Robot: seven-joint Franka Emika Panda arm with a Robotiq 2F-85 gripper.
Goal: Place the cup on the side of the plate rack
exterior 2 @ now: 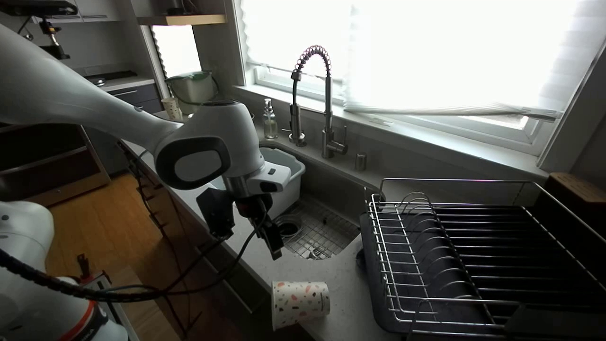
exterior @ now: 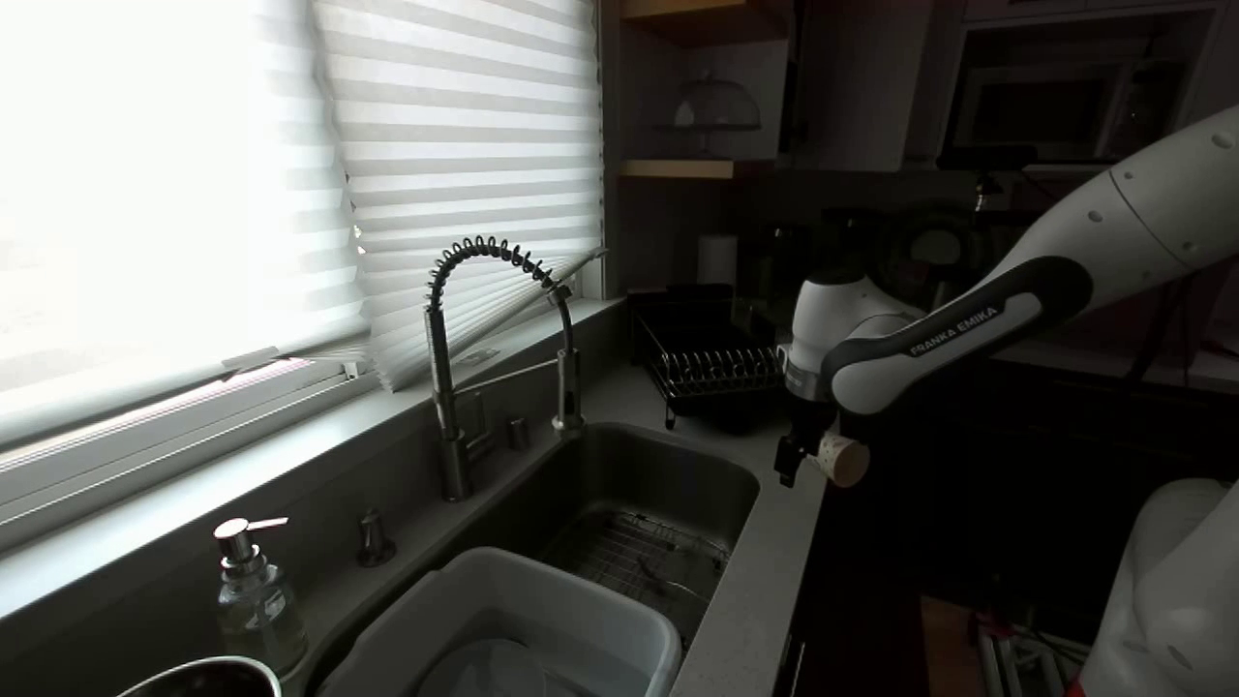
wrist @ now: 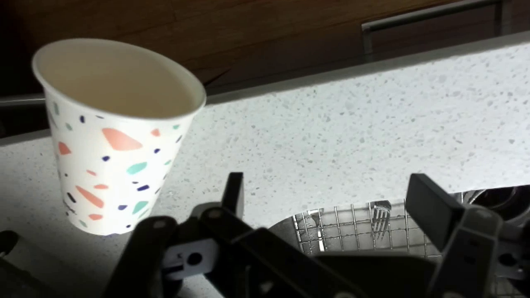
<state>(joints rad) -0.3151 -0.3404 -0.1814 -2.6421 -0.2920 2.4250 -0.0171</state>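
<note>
Wrist view: cup (wrist: pixel 112 165) lies on counter (wrist: pixel 352 136), long axis crossing its edge, mouth outward; tool (wrist: pixel 327 194) spread.

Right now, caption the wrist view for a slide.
Open, empty jaws beside the spotted cup lying on the counter.

The window (exterior: pixel 116 203) glares white in both exterior views, surroundings dim

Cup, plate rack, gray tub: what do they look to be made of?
Cup: likely paper, matte-looking, printed; thin wall, rolled rim. Plate rack: probably metal wire, somewhat glossy; bright glints along it. Gray tub: seemingly smooth plastic; rounded, moulded-looking corners.
</note>
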